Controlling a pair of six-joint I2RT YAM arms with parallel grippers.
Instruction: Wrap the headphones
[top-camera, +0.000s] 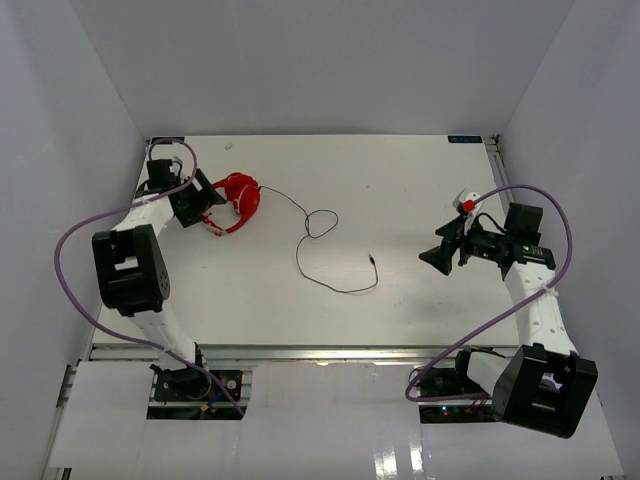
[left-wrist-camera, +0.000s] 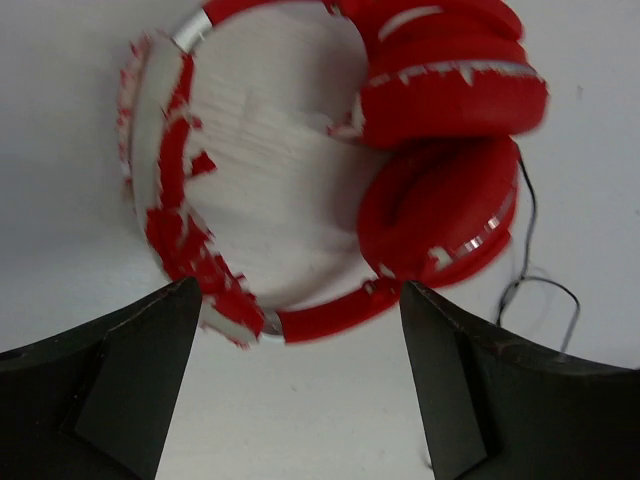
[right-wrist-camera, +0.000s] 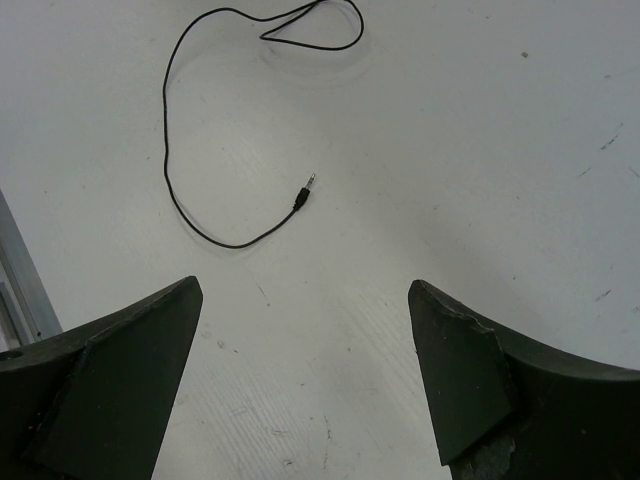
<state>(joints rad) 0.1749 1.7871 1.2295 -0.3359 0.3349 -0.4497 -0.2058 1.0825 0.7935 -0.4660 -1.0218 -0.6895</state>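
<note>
The red headphones lie at the table's far left, ear cups folded together. In the left wrist view the ear cups are at upper right and the red-and-white headband curves left and down. My left gripper is open and empty, and its fingertips are just short of the headband. The thin black cable runs right from the headphones, loops, and ends in a plug. My right gripper is open and empty, right of the plug, with the cable ahead of it.
White walls close in the table on the left, back and right. A metal rail runs along the near edge and shows in the right wrist view. Thick purple cables hang along both arms.
</note>
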